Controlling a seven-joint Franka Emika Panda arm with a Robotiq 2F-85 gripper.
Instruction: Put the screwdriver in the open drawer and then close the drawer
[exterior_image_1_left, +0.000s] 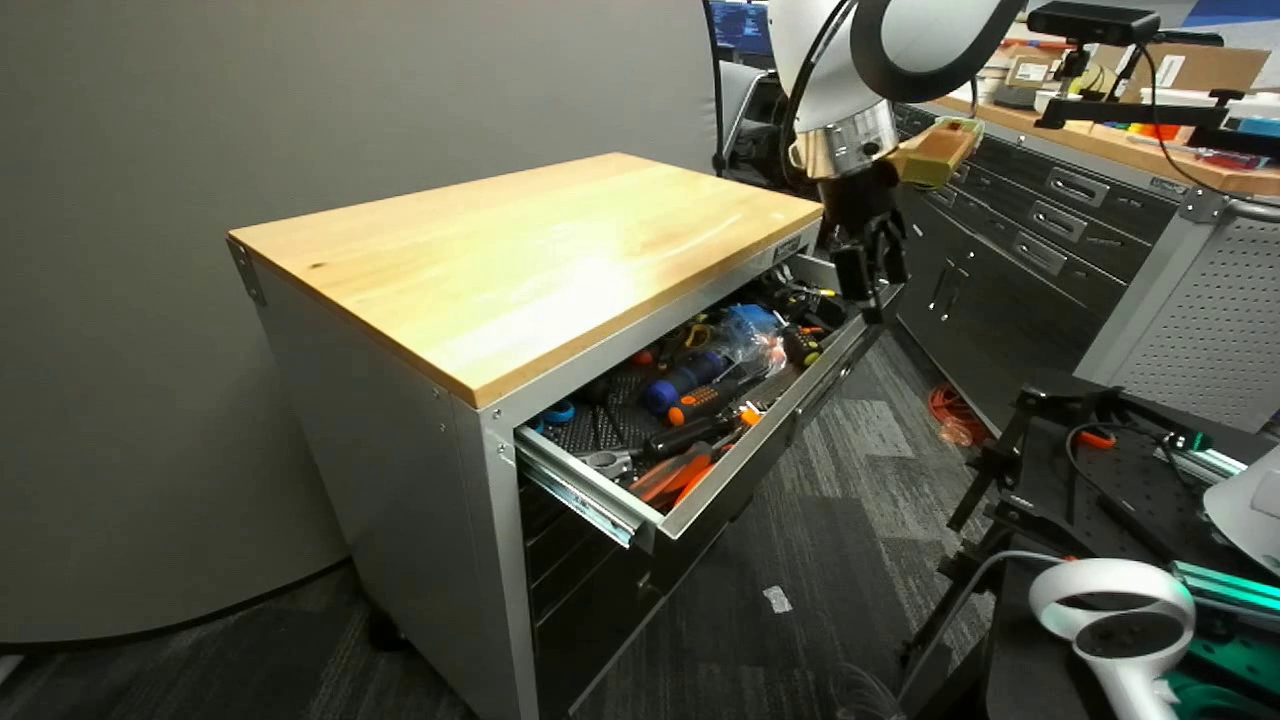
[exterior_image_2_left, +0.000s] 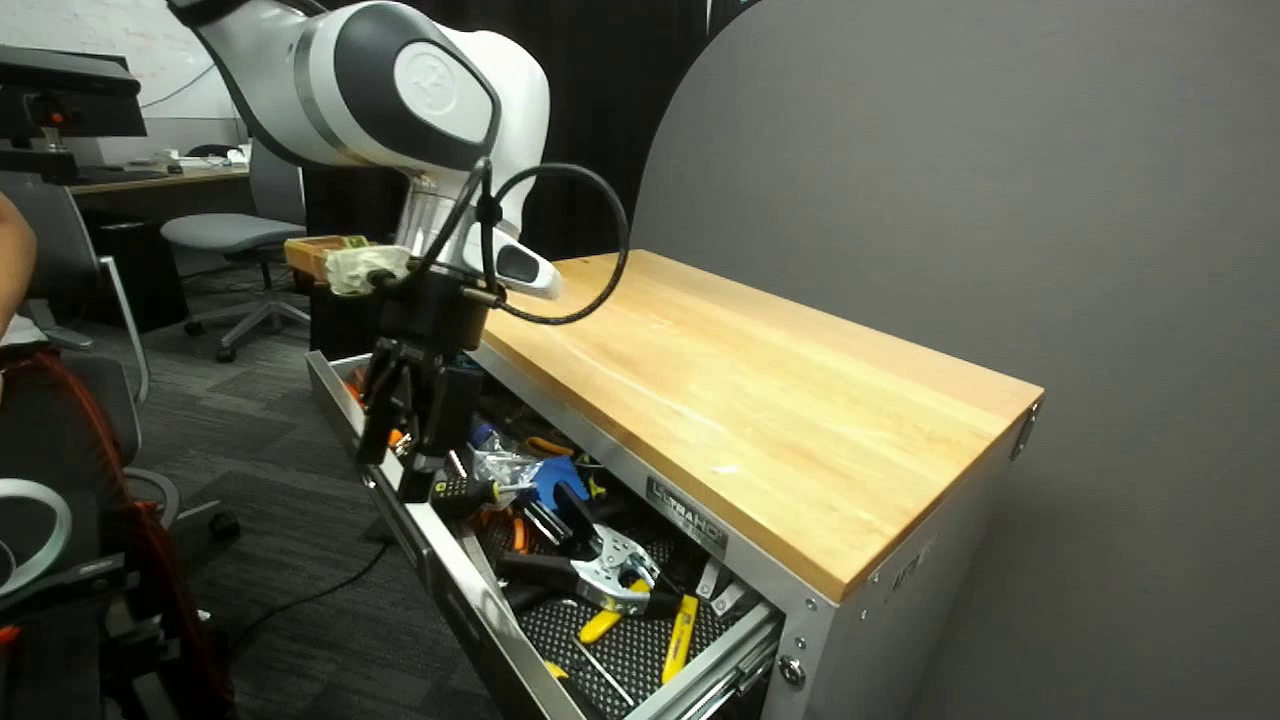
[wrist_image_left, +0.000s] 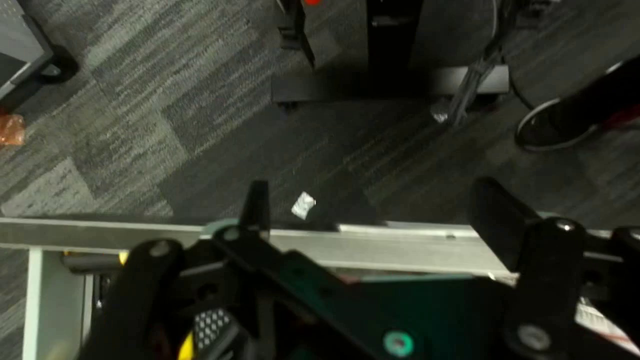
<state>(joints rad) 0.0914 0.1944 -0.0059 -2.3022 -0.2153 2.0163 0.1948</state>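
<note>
The grey metal drawer is pulled out below the wooden top; its front rim shows in both exterior views (exterior_image_1_left: 745, 440) (exterior_image_2_left: 475, 590) and in the wrist view (wrist_image_left: 395, 248). A stubby dark tool with yellowish parts, which looks like the screwdriver (exterior_image_1_left: 801, 346), lies inside the drawer near the front rim; it also shows in an exterior view (exterior_image_2_left: 465, 494). It is not seen in the wrist view. My gripper (exterior_image_1_left: 884, 292) points down at the drawer's front rim, close to the screwdriver (exterior_image_2_left: 393, 472). In the wrist view its fingers (wrist_image_left: 375, 205) are wide apart with nothing between them.
The drawer holds orange and blue tools (exterior_image_1_left: 705, 400), a metal clamp (exterior_image_2_left: 615, 570) and a plastic bag (exterior_image_1_left: 755, 335). The wooden top (exterior_image_1_left: 540, 250) overhangs its rear. A dark tool chest (exterior_image_1_left: 1060, 220) stands beyond. A person's foot (wrist_image_left: 560, 122) is on the floor.
</note>
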